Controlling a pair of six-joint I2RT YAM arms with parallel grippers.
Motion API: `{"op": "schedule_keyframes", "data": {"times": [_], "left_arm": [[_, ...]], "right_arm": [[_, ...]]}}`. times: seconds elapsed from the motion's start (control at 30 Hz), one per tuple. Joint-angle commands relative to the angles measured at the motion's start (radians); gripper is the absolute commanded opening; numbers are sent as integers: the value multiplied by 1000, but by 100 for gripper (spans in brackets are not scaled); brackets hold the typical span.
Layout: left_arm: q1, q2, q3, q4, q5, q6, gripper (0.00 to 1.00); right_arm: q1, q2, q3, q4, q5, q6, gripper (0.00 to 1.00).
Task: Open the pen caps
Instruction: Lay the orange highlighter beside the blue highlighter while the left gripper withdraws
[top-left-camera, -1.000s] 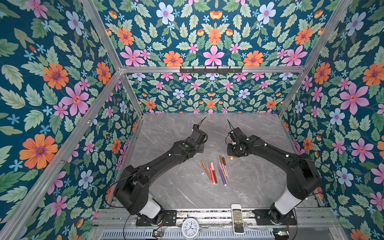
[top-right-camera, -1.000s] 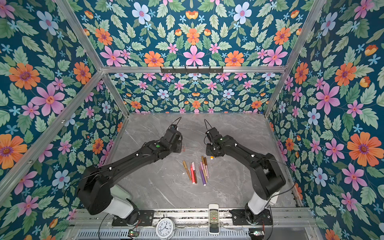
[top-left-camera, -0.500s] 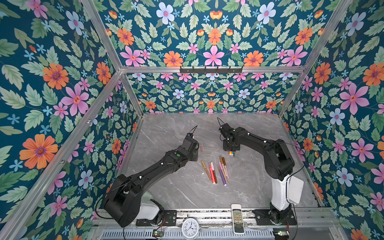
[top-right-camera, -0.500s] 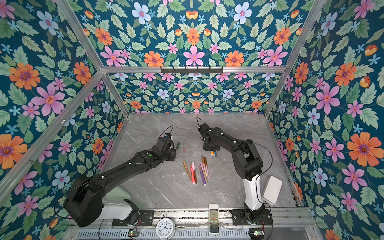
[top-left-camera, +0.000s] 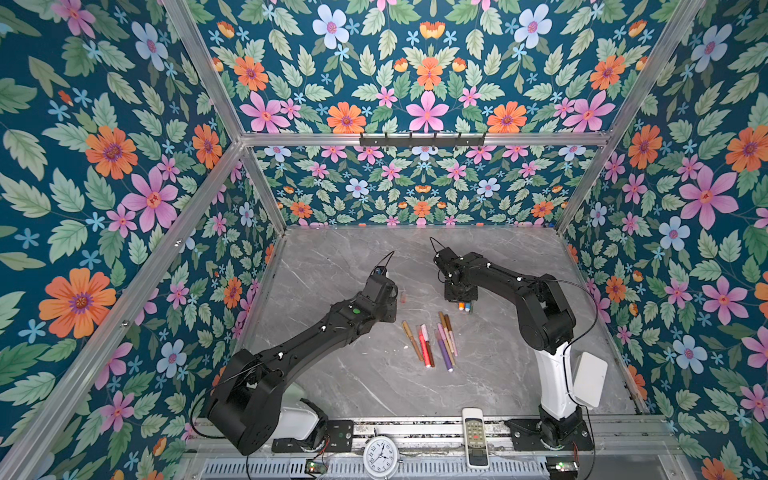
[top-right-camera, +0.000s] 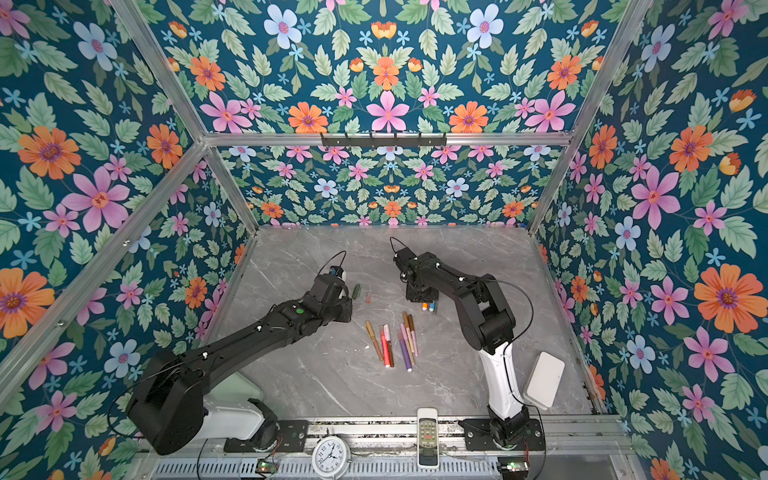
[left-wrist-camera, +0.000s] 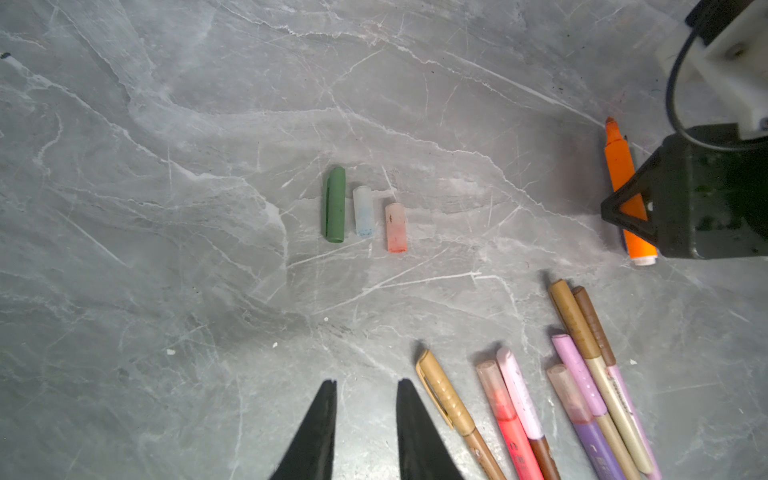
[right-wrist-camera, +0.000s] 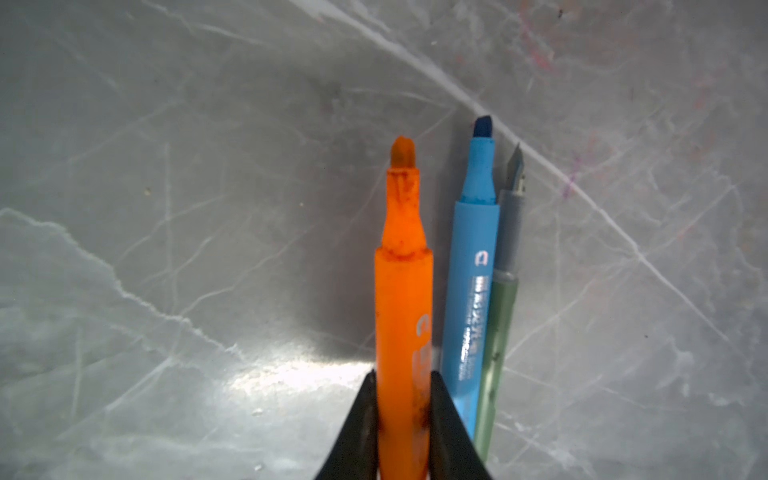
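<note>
Right claw (right-wrist-camera: 402, 376) lower, astride chisel-tipped orange pen (right-wrist-camera: 402, 291)

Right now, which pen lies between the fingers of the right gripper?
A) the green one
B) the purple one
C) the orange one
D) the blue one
C: in the right wrist view the right gripper has a finger on each side of the orange pen; the blue pen and the green pen lie beside it, outside.

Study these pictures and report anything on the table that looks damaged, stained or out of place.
The orange marker has a worn, grubby felt tip, and faint pink and purple ink streaks mark the grey tabletop near it.
</note>
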Motion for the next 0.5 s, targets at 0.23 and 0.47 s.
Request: {"op": "schedule_keyframes", "data": {"times": [0.23, 0.47], "left_arm": [[4, -6, -1, 5, 12, 7, 28], [3, -8, 6, -5, 16, 7, 29]], "right_arm": [[2, 22, 32, -63, 55, 17, 24], [2, -23, -3, -55, 58, 21, 40]]}}
